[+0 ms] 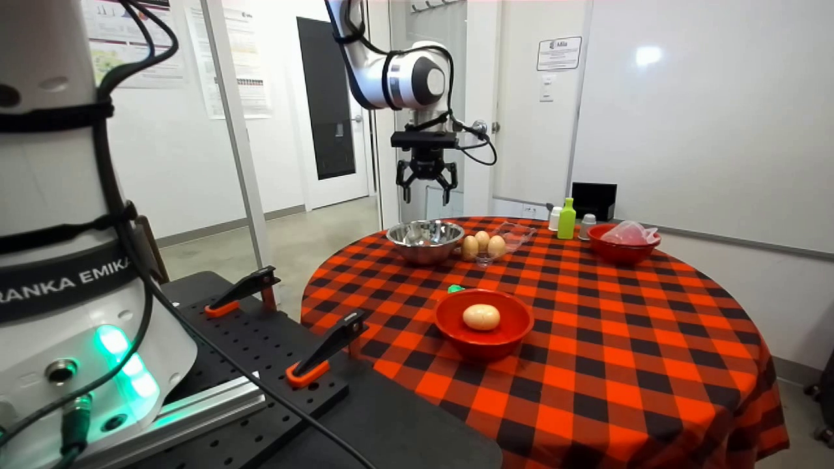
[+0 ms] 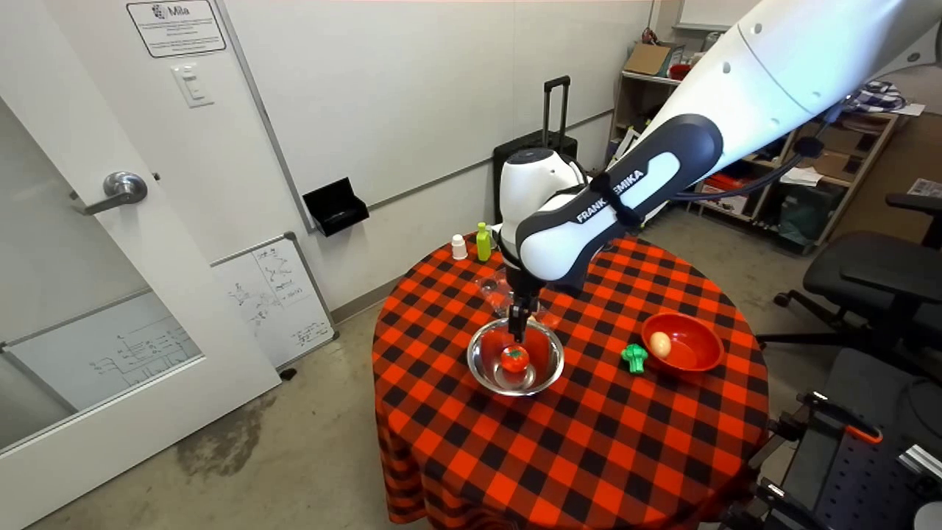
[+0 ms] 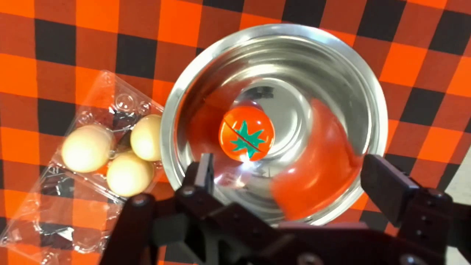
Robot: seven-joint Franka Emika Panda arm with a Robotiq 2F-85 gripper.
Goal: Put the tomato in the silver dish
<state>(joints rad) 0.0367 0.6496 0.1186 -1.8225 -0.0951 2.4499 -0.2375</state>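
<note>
Tool (image 3: pixel 289 165) gapes above silver dish (image 3: pixel 289 112), tomato (image 3: pixel 247 133) within rim.

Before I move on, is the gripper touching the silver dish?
Apart. In an exterior view, the open gripper hangs above the silver dish, with a plain gap showing between the two.

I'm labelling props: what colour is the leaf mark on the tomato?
Green: the leaf mark on the tomato shows best in the wrist view.
</note>
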